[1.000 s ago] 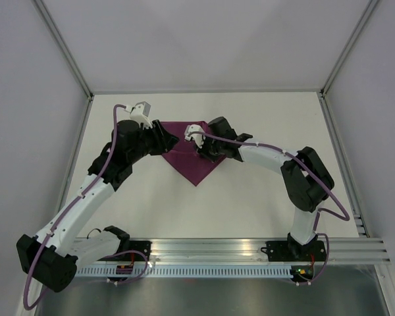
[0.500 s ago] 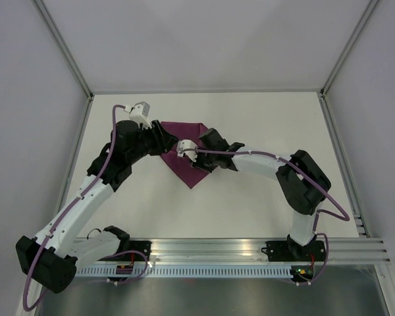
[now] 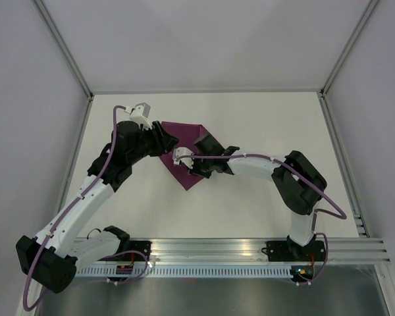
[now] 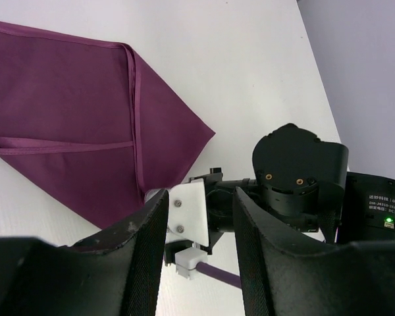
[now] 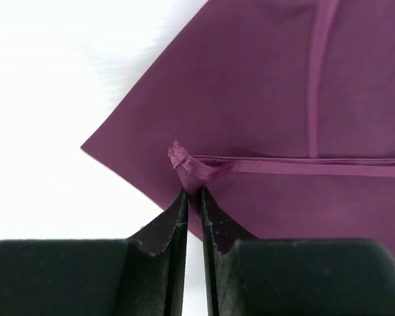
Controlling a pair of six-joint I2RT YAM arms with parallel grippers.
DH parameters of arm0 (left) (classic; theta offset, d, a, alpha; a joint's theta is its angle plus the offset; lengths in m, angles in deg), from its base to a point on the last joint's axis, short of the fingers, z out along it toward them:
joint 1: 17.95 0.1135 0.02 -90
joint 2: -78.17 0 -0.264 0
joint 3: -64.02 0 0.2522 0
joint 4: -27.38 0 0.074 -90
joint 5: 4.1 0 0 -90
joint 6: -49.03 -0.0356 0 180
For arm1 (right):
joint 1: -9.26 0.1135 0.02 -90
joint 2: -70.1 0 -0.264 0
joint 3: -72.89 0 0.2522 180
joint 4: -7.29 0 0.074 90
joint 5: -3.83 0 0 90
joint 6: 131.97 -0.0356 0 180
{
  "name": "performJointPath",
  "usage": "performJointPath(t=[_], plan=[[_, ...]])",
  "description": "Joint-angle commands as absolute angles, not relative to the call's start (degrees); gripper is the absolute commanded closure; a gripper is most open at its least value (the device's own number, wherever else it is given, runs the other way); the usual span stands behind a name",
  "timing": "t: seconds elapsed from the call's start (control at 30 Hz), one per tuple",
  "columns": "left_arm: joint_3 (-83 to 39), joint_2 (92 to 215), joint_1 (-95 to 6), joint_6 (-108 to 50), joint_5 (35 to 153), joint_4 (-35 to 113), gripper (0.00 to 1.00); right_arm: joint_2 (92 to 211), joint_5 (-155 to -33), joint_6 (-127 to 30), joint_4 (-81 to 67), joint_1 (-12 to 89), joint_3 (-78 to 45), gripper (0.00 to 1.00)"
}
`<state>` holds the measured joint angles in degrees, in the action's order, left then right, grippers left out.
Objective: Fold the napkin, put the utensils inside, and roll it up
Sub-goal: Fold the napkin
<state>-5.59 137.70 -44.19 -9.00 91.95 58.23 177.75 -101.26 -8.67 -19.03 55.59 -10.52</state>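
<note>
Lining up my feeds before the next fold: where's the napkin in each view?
Top external: napkin at centre, between the two arms.
Left wrist: upper left, lying flat.
Right wrist: fills the upper right.
Shared landmark: the right gripper, pinching a napkin corner.

Cloth napkin: plain deep purple-maroon, slight sheen, no pattern; hem bands read a touch lighter purple. Under it, table: plain white. Encl. walls: pale grey w/ lilac tint. Both left arm & right arm: white links, black joints, purple cables. Fingers of right gripper & left gripper: matte black, edges scuffed grey. Near-edge rail: silver. Tiny green light on black housing.
</note>
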Motion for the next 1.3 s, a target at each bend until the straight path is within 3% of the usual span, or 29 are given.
performJointPath(t=[0.0,0.1,0.23,0.37,0.8,0.97,1.1,1.27], plan=[[-6.3,137.7,-44.5,-7.6,91.3,57.8,0.51,178.8,-104.4,-7.9,-21.1,57.0,-10.8,0.81],[-7.2,138.2,-44.5,-7.8,91.4,57.9,0.48,179.3,-104.6,-7.7,-22.6,58.3,-10.8,0.77],[-8.5,139.1,-44.5,-8.0,91.4,58.0,0.48,179.3,-105.2,-8.2,-23.1,59.1,-11.2,0.6],[-9.2,139.6,-44.5,-8.0,90.7,58.0,0.47,177.9,-106.3,-9.2,-23.7,59.1,-12.8,0.5],[-8.6,144.4,-37.3,-2.4,86.2,57.9,0.49,168.5,-111.6,-13.3,-28.7,50.8,-16.3,0.43],[-0.4,143.3,-34.7,2.7,82.7,54.7,0.61,171.9,-107.0,-16.5,-29.3,42.2,-21.8,0.43],[5.6,145.6,-34.5,4.8,80.5,53.5,0.68,181.8,-102.5,-18.5,-32.0,38.3,-28.9,0.44],[9.1,151.0,-33.1,6.1,79.8,50.9,0.88,190.2,-97.0,-21.6,-31.2,36.5,-35.1,0.45]])
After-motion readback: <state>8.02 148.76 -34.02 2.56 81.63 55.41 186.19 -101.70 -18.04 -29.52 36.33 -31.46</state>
